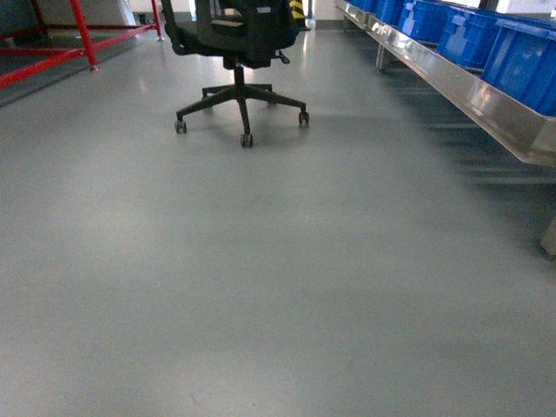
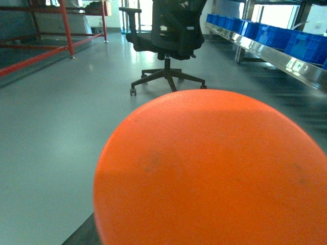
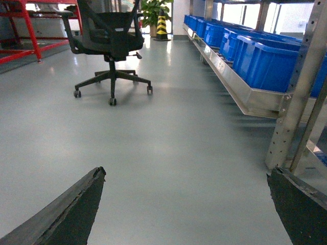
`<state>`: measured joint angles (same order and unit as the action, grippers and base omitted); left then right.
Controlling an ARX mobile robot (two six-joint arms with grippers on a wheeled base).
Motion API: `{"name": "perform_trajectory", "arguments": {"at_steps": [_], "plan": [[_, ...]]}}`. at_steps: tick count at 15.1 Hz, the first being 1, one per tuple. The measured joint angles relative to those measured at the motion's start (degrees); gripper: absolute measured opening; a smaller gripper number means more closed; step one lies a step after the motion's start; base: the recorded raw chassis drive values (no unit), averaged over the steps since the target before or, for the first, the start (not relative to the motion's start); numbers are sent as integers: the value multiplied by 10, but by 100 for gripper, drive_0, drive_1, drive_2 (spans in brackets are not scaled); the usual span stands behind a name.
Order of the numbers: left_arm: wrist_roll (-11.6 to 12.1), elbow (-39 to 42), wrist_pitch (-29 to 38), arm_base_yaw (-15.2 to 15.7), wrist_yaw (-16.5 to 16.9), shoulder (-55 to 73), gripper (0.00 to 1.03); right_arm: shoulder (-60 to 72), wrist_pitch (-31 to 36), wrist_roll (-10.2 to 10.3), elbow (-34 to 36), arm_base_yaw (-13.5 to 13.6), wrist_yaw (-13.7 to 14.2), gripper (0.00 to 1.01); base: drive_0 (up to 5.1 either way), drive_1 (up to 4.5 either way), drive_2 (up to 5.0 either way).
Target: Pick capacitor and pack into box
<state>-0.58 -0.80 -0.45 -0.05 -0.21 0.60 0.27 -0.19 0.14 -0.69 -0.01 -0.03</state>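
Note:
A large orange round thing (image 2: pixel 209 168), which I take for the capacitor, fills most of the left wrist view. It hangs above the floor right at my left gripper's jaws, so the gripper is shut on it. Only a dark sliver of one finger (image 2: pixel 86 236) shows at the lower left. My right gripper (image 3: pixel 185 176) is open, its two dark fingers wide apart over bare grey floor with nothing between them. The box is out of view. Neither gripper shows in the head view.
A black office chair (image 1: pixel 239 52) stands on the grey floor ahead. Along the right runs a steel shelf (image 1: pixel 486 95) with blue bins (image 1: pixel 521 52), and its upright post (image 3: pixel 294 102) is near my right gripper. A red frame (image 1: pixel 78 35) stands far left.

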Motion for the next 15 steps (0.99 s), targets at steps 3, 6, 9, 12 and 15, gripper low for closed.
{"name": "perform_trajectory", "arguments": {"at_steps": [3,6,9,12,15], "plan": [[0,0,0,0,2,0,44,0,0,0,0,0,0,98,-495,295,180],[0,0,3,0,2,0,44,0,-2,0,0,0,1,98,-484,335,162],[0,0,0,0,2,0,44,0,0,0,0,0,0,98,-491,329,154],[0,0,0,0,2,0,44,0,-2,0,0,0,0,98,-487,336,155],[0,0,1,0,2,0,44,0,1,0,0,0,0,98,-497,326,144]]}}
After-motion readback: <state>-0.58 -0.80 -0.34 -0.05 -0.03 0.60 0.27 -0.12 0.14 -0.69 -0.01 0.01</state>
